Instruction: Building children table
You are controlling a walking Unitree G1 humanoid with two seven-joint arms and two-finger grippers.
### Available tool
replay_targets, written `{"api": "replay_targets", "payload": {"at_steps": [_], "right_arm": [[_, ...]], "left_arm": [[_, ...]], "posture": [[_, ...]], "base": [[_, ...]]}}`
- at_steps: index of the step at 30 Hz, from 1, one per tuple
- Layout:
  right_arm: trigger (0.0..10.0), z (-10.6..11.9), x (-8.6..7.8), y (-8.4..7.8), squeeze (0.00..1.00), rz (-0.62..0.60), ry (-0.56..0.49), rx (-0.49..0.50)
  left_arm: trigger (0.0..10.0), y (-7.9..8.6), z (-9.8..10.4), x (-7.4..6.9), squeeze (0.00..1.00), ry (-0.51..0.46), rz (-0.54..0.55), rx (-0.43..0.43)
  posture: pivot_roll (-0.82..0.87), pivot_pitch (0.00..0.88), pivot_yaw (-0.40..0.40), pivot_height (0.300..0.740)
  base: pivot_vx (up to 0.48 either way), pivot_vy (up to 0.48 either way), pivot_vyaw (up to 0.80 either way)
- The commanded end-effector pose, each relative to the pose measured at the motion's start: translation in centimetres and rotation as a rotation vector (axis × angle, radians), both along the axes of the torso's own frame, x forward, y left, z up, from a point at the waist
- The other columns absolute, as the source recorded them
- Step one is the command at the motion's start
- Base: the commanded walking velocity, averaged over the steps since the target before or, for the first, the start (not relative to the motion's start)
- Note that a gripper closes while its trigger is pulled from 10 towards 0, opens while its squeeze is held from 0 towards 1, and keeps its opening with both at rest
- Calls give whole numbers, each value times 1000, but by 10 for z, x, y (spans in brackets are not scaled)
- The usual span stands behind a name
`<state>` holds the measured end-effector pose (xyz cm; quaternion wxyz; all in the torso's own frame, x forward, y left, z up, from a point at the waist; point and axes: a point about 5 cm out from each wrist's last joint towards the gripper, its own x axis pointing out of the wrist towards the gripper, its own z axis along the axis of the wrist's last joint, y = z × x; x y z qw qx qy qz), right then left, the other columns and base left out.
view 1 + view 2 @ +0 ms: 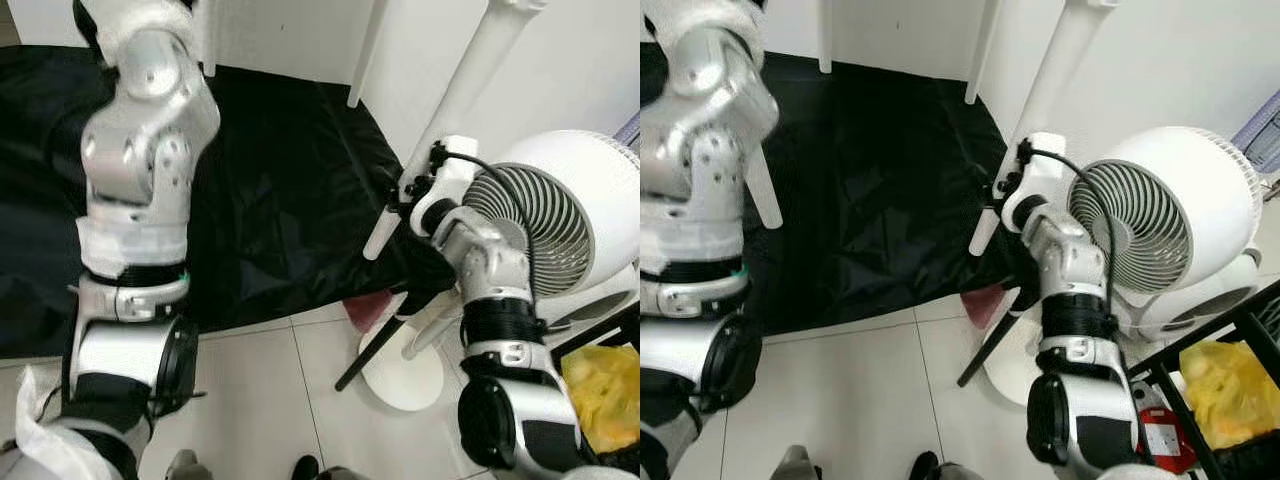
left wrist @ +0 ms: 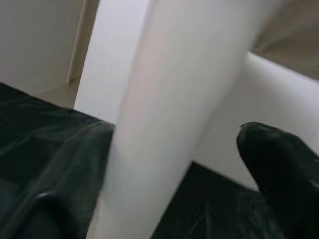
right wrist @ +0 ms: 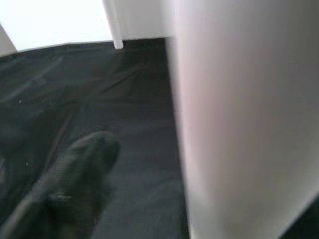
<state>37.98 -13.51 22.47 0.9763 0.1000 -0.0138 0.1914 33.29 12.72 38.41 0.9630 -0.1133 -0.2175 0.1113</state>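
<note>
The white children's table stands on a black cloth [image 1: 290, 200], and its slanted white legs [image 1: 455, 90] [image 1: 760, 190] reach down onto the cloth. My right gripper [image 1: 405, 190] is raised beside the lower end of the right-hand leg. In the right wrist view that leg [image 3: 239, 119] looms close, with one black finger [image 3: 75, 189] well apart from it. My left arm [image 1: 140, 150] is lifted high on the left. My left gripper [image 2: 174, 127] straddles another white leg [image 2: 164, 124], open: one finger [image 2: 70, 174] lies against it and the other [image 2: 279, 164] stands a little off.
A white round fan [image 1: 560, 210] stands close behind my right arm. A white disc base [image 1: 400, 380] and a slanted black rod [image 1: 380, 340] are on the tiled floor [image 1: 260, 400]. A yellow bag [image 1: 600, 385] sits in a black rack at the right.
</note>
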Motion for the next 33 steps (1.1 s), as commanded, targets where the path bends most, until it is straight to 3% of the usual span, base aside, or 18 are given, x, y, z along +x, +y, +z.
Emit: {"api": "replay_targets", "payload": {"at_steps": [1, 3, 4, 5, 6, 10, 14, 17, 18, 23, 24, 33], "right_arm": [[10000, -14, -2, 4, 1000, 7, 43, -26], [10000, -15, -2, 4, 1000, 6, 43, -20], [10000, -17, -4, 2, 63, -5, 30, -26], [10000, -17, -4, 2, 63, -5, 30, -26], [10000, -18, -5, 1, 0, -14, 18, -24], [10000, -27, -17, -10, 0, -140, -68, -32], [10000, -32, -22, -12, 0, -169, -92, -50], [10000, -34, -29, -15, 0, -220, -128, -34], [10000, -36, -36, -19, 0, -280, -184, -7], [10000, -39, -45, -19, 0, -294, -238, -37], [10000, -41, -53, -18, 0, -299, -278, -54], [10000, -56, -67, -13, 0, -286, -285, -61]], "left_arm": [[10000, -25, -14, 3, 1000, 52, -195, 85], [10000, -27, -17, 2, 1000, 57, -215, 91], [10000, -28, -22, 1, 0, 64, -235, 96], [10000, -28, -22, 1, 0, 64, -235, 96], [10000, -30, -28, -1, 0, 68, -261, 96], [10000, -40, -58, -17, 0, 59, -340, 150], [10000, -41, -65, -22, 0, 48, -356, 162], [10000, -43, -70, -30, 0, 4, -391, 170], [10000, -45, -75, -42, 0, -47, -438, 167], [10000, -41, -85, -54, 0, -70, -430, 187], [10000, -39, -96, -63, 0, -84, -430, 201], [10000, -41, -131, -80, 0, -53, -475, 298]], "posture": [[69, 162, -181, 740], [69, 162, -181, 740], [71, 164, -182, 740], [71, 164, -182, 740], [71, 165, -183, 740], [74, 166, -186, 740], [75, 164, -186, 740], [77, 161, -186, 740], [78, 156, -184, 740], [79, 149, -180, 740], [76, 149, -176, 740], [82, 139, -173, 740]], "base": [[0, 0, 0], [0, 0, 0], [0, 0, 0], [0, 0, 0], [0, 0, 0], [0, 0, 0], [0, 0, 0], [0, 0, 0], [0, 0, 0], [0, 0, 0], [0, 0, 0], [0, 0, 0]]}}
